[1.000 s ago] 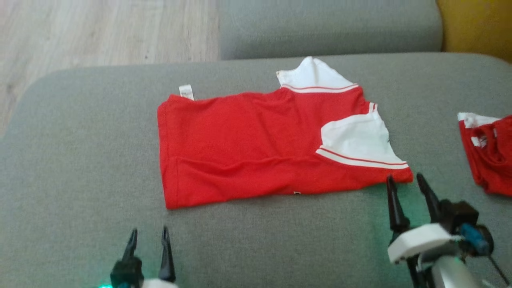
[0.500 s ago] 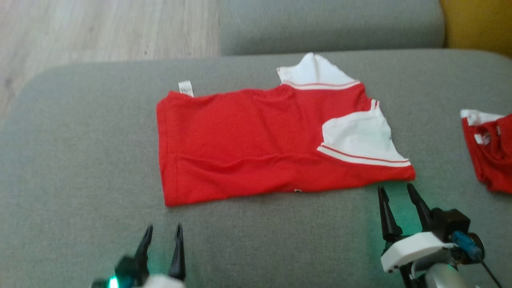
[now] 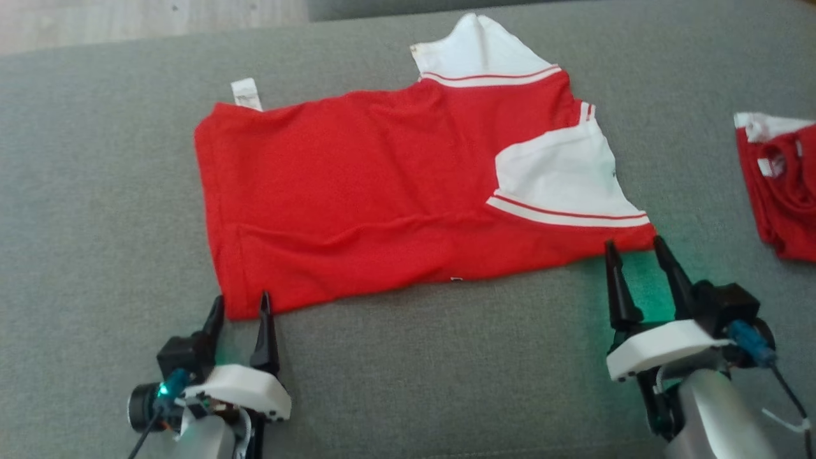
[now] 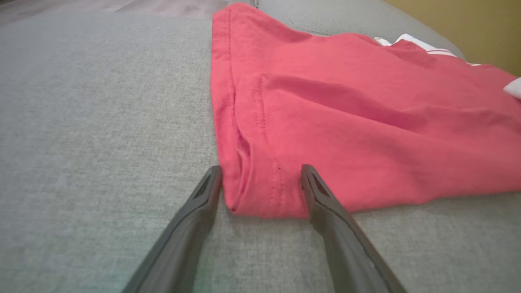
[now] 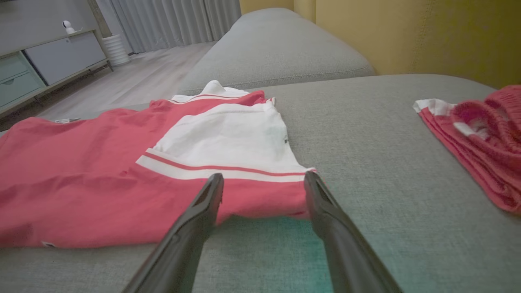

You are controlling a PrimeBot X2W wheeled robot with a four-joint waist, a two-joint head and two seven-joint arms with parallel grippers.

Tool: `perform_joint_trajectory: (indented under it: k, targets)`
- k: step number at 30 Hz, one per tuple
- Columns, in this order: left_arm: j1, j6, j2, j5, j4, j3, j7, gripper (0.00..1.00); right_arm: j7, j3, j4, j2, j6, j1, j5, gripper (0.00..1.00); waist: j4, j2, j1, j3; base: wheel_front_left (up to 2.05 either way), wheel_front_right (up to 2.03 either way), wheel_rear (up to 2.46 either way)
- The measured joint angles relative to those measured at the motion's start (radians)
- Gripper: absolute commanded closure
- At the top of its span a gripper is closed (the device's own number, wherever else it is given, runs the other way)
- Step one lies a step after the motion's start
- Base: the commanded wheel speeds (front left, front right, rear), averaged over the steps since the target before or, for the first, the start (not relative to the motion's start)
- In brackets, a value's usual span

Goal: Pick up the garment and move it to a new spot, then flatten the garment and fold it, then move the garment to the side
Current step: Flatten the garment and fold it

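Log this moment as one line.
left gripper: open at garment near-left corner | right gripper: open at near-right corner | garment: flat on cushion, unheld

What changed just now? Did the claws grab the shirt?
The left gripper moved forward and now straddles, jaws open, the near left corner of the red shirt; the right gripper edged up to the near right corner. Nothing is gripped. The shirt and the other red garment lie as before.

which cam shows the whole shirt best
Head view: the shirt lies whole, hem to sleeves. Left wrist view gives its hem corner close up; right wrist view gives the near sleeve and some of the red body.
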Motion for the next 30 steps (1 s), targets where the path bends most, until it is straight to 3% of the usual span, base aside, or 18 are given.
perform_joint_trajectory:
  k: [1,2,3,4,5,11,18,25,26,28,30]
  targets:
    - [-0.004,0.0,0.0,0.0,0.004,0.003,0.0,0.0,0.0,-0.004,-0.001,0.0,0.0,-0.004,0.0,0.0,-0.004,0.0,0.0,0.008,0.0,0.0,0.0]
    - [-0.01,0.0,0.0,0.0,0.004,0.007,-0.001,0.14,0.0,-0.009,-0.001,0.0,0.0,-0.01,0.0,0.0,-0.007,0.0,-0.0001,0.014,0.0,0.0,0.0]
    - [-0.019,-0.007,0.0,0.0,0.005,0.009,-0.001,0.47,0.0,-0.013,-0.003,0.0,0.0,-0.015,0.0,0.0,-0.009,0.0,-0.0001,0.019,0.0,0.0,0.0]
    - [-0.027,-0.014,0.0,0.0,0.004,0.009,-0.001,0.66,0.0,-0.016,-0.005,0.0,0.0,-0.02,0.0,0.0,-0.01,0.0,-0.0001,0.023,0.0,0.0,0.0]
    - [-0.034,-0.017,0.0,0.0,0.004,0.009,-0.001,1.0,0.0,-0.018,-0.005,0.0,0.0,-0.023,0.0,0.0,-0.009,0.0,-0.0001,0.026,0.0,0.0,0.0]
    - [-0.026,-0.006,-0.002,-0.013,-0.064,0.004,0.0,1.0,0.0,-0.074,0.017,0.0,0.0,-0.045,0.008,0.0,0.008,0.0,-0.0002,0.025,0.0,0.0,0.0]
    - [0.043,0.012,-0.002,-0.053,-0.133,-0.006,0.0,1.0,0.0,-0.143,0.153,0.0,0.0,-0.081,-0.031,0.0,0.047,0.0,-0.0003,0.022,0.0,0.0,0.0]
    - [0.052,0.012,-0.002,-0.072,-0.147,-0.028,0.0,1.0,-0.008,-0.102,0.311,-0.003,0.0,-0.153,0.038,0.0,0.073,0.0,-0.0003,0.032,0.0,0.0,0.0]
    - [0.052,0.012,-0.002,-0.072,-0.147,-0.032,0.0,1.0,-0.009,-0.096,0.326,-0.003,0.0,-0.167,0.055,0.15,0.074,0.0,-0.0003,0.033,0.0,0.0,0.0]
    - [0.052,0.012,-0.002,-0.074,-0.146,-0.035,0.0,1.0,-0.009,-0.083,0.343,-0.003,0.0,-0.186,0.071,1.0,0.077,0.0,-0.0002,0.031,0.0,0.0,0.0]
    - [0.052,0.012,-0.002,-0.08,-0.144,-0.035,0.0,1.0,-0.009,-0.073,0.349,-0.002,0.0,-0.189,0.089,1.0,0.077,0.0,-0.0003,0.025,0.0,0.0,0.0]
